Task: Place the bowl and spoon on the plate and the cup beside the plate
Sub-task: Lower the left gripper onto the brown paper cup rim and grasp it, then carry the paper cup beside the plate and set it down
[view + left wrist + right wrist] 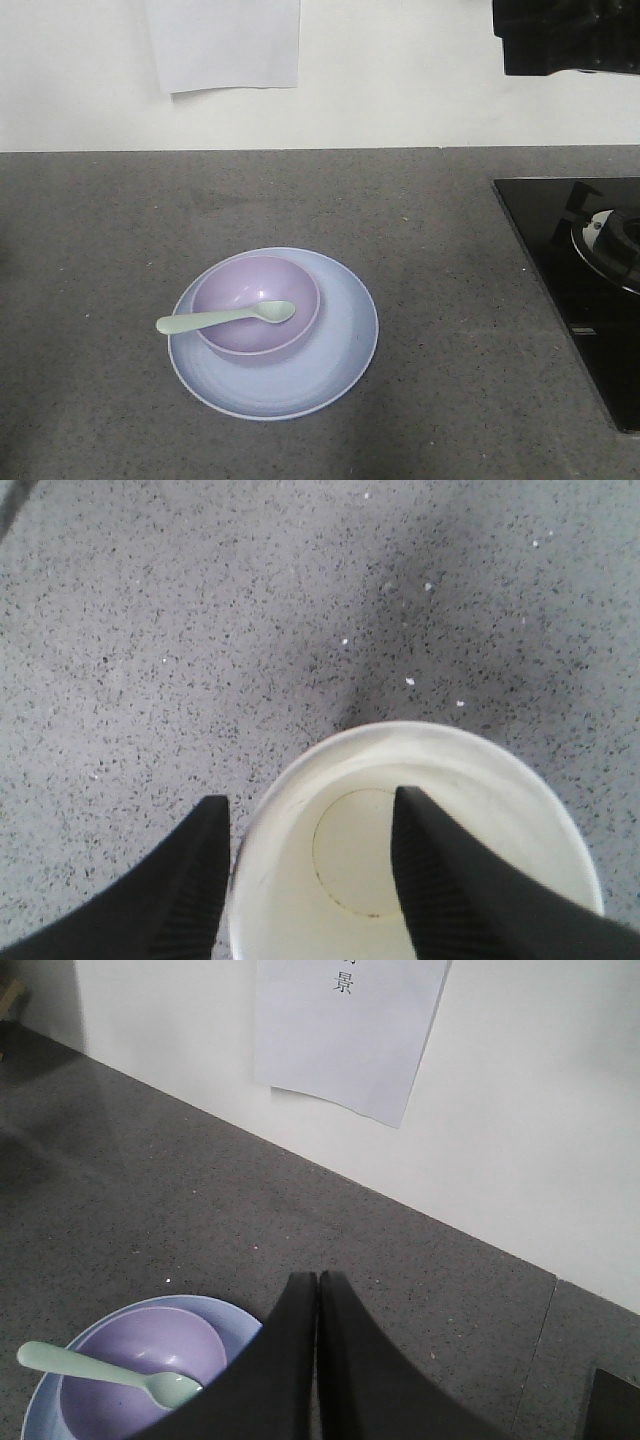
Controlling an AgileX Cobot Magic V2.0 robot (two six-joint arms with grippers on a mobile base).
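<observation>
The lilac bowl (250, 285) sits on the pale blue plate (340, 350), off-centre toward its left rear. The mint spoon (215, 320) lies in the bowl, its handle sticking out left over the rim. The cup (440, 770) shows only in the left wrist view, upright on the counter, seen from above with its white inside. My left gripper (310, 798) is open astride the cup's left wall, one finger outside and one inside. My right gripper (318, 1276) is shut on nothing, up and to the right of the plate (245, 1322), bowl (140, 1360) and spoon (90, 1368).
A black stove top (585, 290) with a burner occupies the counter's right edge. A white wall with a taped paper sheet (225, 40) bounds the back. A black part of an arm (565, 35) hangs at the top right. The counter is grey speckled stone.
</observation>
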